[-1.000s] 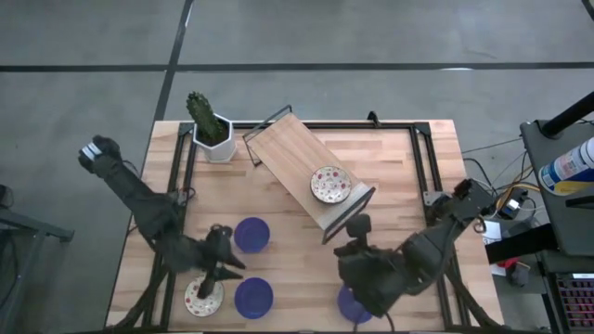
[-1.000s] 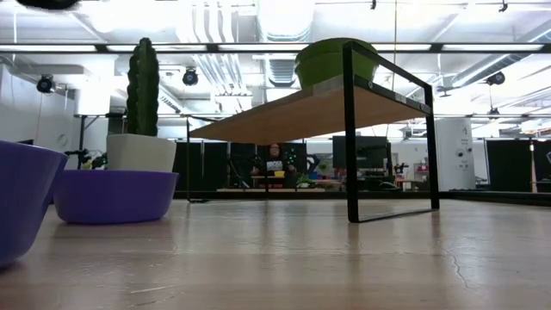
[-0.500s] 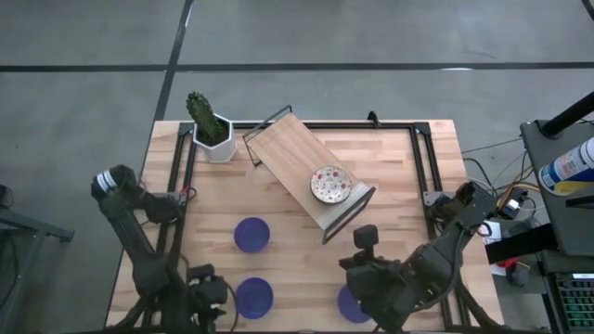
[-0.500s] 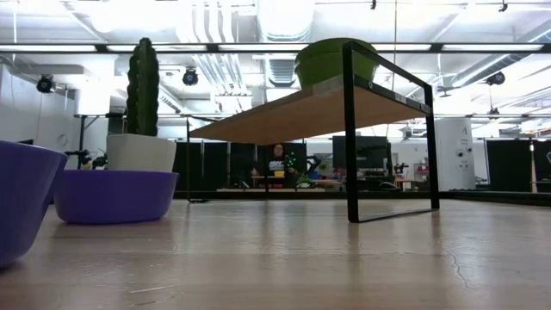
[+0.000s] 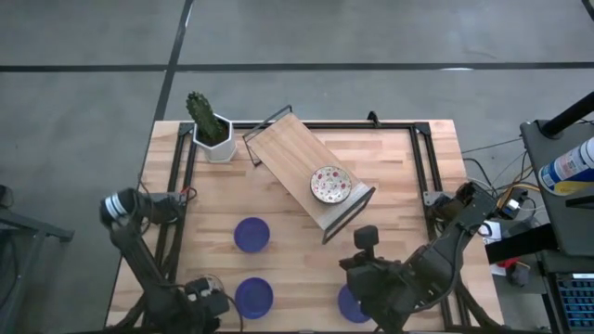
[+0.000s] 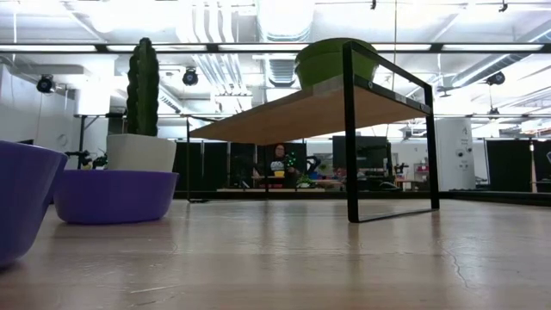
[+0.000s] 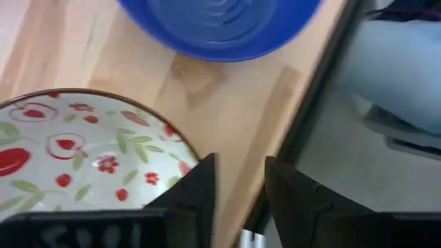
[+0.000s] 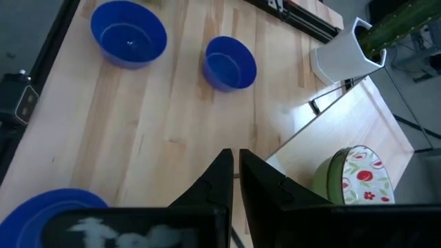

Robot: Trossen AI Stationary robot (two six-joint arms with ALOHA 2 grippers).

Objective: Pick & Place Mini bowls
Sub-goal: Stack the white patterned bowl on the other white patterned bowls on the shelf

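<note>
— The left arm has folded back toward the front-left corner of the desk [image 5: 390, 176]. A second ago it stretched out over the front-left speckled bowl [image 7: 83, 158], and from above I could see that bowl plainly. Now the arm covers it.

— So is the bowl in the left claw [image 7: 238, 160]?

— I can't say so. Its two fingers stand apart, with bare wood showing between them. The bowl's rim runs just beside one finger, right at its edge. I can't tell if they touch. To me it looks like a reach that hasn't closed yet, not a carry.

— And the right claw [image 8: 234, 153]?

— Fingers together, nothing in them. It waits over the front right of the desk, and the arm partly hides the right blue bowl [image 5: 348, 304] at that front edge.

— Where are the rest?

— The middle blue bowl [image 5: 251, 234] and the front blue bowl [image 5: 253, 297] sit apart on the open wood. Neither has shifted. The shelf bowl [image 5: 330, 184], another speckled one, rests on the wooden rack [image 5: 288, 148] near its lower end. The cactus pot [image 5: 215, 144] stands at the back left.

— What does that mean for the job?

— I'd judge one bowl is placed and the front-left one is next. The claw must close on that rim before anything lifts.
</note>
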